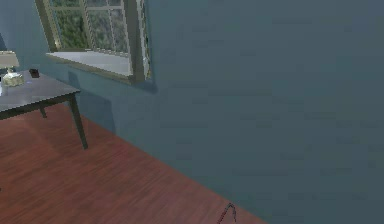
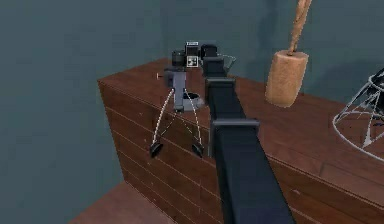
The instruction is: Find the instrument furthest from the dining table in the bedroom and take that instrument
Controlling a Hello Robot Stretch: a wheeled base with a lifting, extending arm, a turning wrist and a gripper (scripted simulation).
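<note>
In the arm side view my dark arm bar (image 2: 232, 140) reaches up over a wooden dresser (image 2: 300, 150). The gripper (image 2: 178, 150) hangs at the dresser's near left corner, its two thin fingers (image 2: 158, 148) pointing down in front of the panelled wood. It holds nothing. A tan round pot (image 2: 287, 78) with a brown stick rising out of it stands on the dresser top, to the right of the arm. No shape here reads plainly as an instrument.
A wire-frame object (image 2: 365, 115) sits on the dresser at the arm side view's right edge. In the forward view a dark table (image 1: 35, 95) carrying a small pale object (image 1: 10, 75) stands at the left under a window (image 1: 95, 35). Blue walls, red-brown plank floor (image 1: 90, 185).
</note>
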